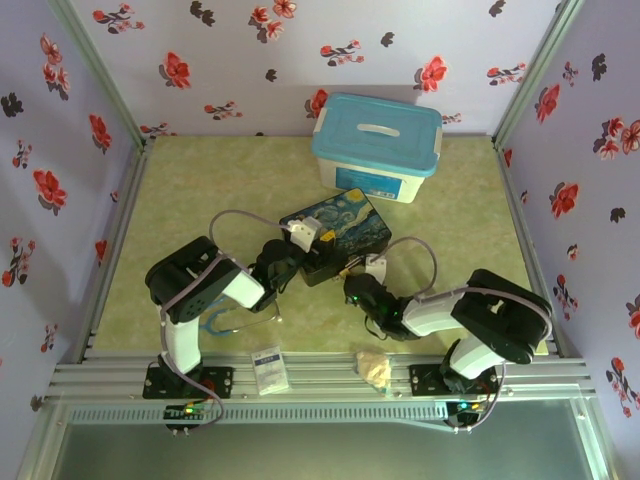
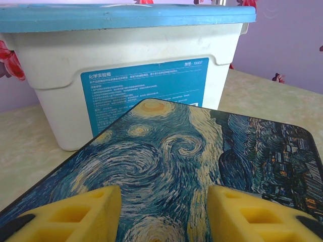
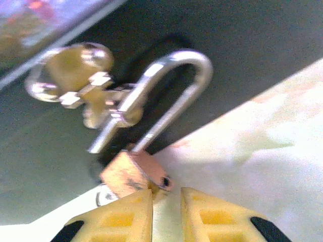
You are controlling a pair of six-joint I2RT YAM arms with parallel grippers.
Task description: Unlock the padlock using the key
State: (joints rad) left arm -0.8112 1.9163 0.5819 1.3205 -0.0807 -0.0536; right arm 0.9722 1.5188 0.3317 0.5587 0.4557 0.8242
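**Near rail.** White paper sachet (image 1: pixel 268 369) and crumpled tan scrap (image 1: pixel 375 368), both lying on the aluminium rail (image 1: pixel 320 378) between the two arm bases.

**Near table.** Stethoscope (image 1: pixel 225 322), blue tubing with silver parts, lies on the green table (image 1: pixel 200 190) partly under the left arm.

**Right hand** (image 1: pixel 355 285). Low at the near side of the tin. Its yellow fingers (image 3: pixel 121 217) are drawn nearly together, with a narrow slit left between the tips. Whether anything thin is pinched there cannot be told.

**Padlock** (image 3: pixel 132 174). The brass body lies at the foot of the tin's dark side wall, where wall meets table. It sits just ahead of the right hand, and its lower corner is against one fingertip and beside the slit. A small dark spot on that corner is too blurred to name. The silver shackle (image 3: pixel 171 96) loops up through the tin's brass clasp (image 3: pixel 81 75). One leg enters the body and the other ends beside the clasp; blur hides whether it is locked.

**Tin** (image 1: pixel 335 232). Dark, with a swirling night-sky painting on the lid, set at mid-table between the hands.

**Left hand** (image 2: pixel 164 194). At the tin's left end, its fingers (image 2: pixel 65 214) are spread about halfway over the painted lid with nothing between them. Contact with the lid cannot be told.

**Storage box** (image 1: pixel 378 146). White tub with a blue lid and blue label, just beyond the tin.

**Walls** (image 1: pixel 250 60). Lilac with a red flower print, enclosing the table.
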